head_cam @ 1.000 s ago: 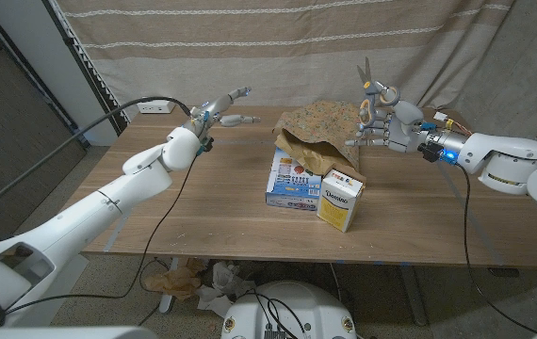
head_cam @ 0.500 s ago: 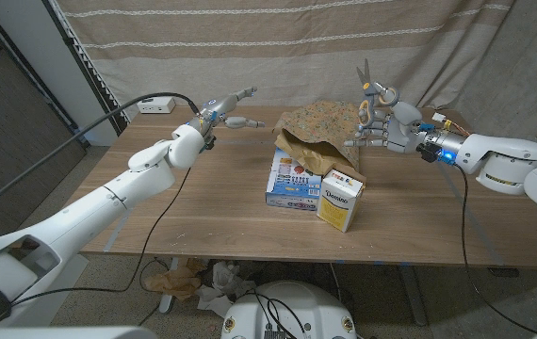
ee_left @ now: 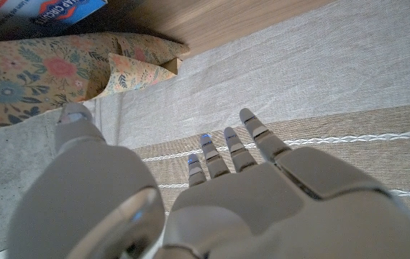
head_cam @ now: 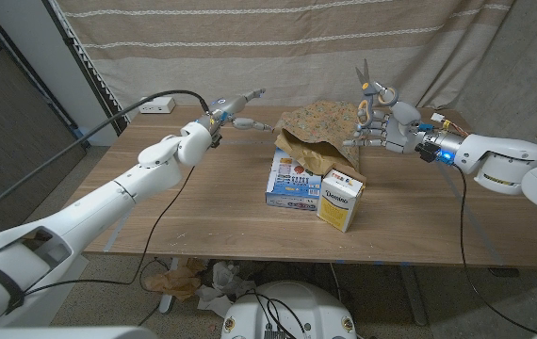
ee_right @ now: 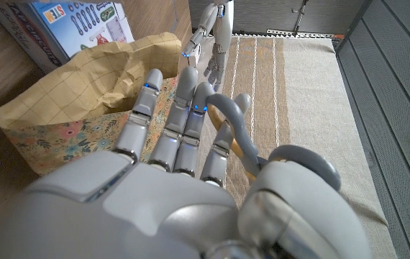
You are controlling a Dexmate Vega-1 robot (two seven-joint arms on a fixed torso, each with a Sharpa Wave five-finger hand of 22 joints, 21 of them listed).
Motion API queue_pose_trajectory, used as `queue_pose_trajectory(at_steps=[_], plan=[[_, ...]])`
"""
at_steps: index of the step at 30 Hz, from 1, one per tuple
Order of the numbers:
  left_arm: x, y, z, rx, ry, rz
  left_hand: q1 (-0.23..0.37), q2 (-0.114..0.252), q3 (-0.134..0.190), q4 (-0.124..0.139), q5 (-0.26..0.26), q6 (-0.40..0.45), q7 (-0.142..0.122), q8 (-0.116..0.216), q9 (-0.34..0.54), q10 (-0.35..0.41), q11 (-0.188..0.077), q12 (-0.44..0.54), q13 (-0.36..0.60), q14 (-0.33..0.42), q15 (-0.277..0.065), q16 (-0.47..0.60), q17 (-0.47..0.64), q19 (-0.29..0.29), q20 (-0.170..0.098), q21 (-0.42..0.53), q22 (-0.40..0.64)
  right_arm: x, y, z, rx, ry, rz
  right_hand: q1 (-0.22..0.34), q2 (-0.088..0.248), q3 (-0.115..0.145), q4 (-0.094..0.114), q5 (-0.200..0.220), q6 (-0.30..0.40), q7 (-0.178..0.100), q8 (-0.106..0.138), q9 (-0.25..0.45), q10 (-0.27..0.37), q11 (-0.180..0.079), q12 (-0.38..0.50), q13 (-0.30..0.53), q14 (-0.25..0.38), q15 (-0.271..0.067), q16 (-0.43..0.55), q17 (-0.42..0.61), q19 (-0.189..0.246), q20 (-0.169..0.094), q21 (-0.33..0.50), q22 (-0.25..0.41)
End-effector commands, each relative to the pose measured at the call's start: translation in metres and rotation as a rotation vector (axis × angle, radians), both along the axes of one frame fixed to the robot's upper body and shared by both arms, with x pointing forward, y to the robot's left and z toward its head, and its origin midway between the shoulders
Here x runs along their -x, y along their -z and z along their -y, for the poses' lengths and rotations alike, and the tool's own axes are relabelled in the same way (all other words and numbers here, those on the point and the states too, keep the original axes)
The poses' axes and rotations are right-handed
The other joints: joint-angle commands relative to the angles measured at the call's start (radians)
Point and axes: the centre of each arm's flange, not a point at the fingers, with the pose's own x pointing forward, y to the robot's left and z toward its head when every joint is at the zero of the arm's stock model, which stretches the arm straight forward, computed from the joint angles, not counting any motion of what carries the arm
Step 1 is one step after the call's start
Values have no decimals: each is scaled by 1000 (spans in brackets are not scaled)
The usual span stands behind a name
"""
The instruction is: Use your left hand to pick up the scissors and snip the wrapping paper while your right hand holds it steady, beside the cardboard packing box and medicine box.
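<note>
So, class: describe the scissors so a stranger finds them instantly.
Start at the wooden table, then find the floral wrapping paper near its far edge. Beside it the right hand holds the scissors, blades pointing up, the only grey-handled tool there.

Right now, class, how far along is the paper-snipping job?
Done: the grey-handled scissors are off the table, but in the right robot hand, not the left. In hand: the empty left robot hand hovers beside the floral wrapping paper. Left: steadying and snipping.
</note>
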Motion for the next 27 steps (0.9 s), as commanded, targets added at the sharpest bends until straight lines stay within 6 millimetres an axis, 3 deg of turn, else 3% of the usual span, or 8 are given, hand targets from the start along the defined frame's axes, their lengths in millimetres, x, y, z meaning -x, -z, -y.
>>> queue_pose_trajectory(at_steps=[1,27], plan=[[-15,-5,29,-122,37,-14,-10,-1,-8,-2,-7,-11,-8,5,4,1,0,5,3,2,-111,2,3,7,-1,-1,3,3,3,4,-5,-1,-2,-41,-51,-68,63,-2,-198,243,-6,3,20,-11,618,4,2,-72,-1,0,8,3,-3,1],[-27,-1,53,-271,51,-4,-16,5,-36,-2,-24,11,-19,24,5,0,1,9,3,-6,-109,1,2,0,0,-5,3,5,2,8,-15,6,-6,-44,-47,-71,64,-8,-189,242,-28,15,20,-9,618,4,4,-70,-3,-3,15,4,-12,1]])
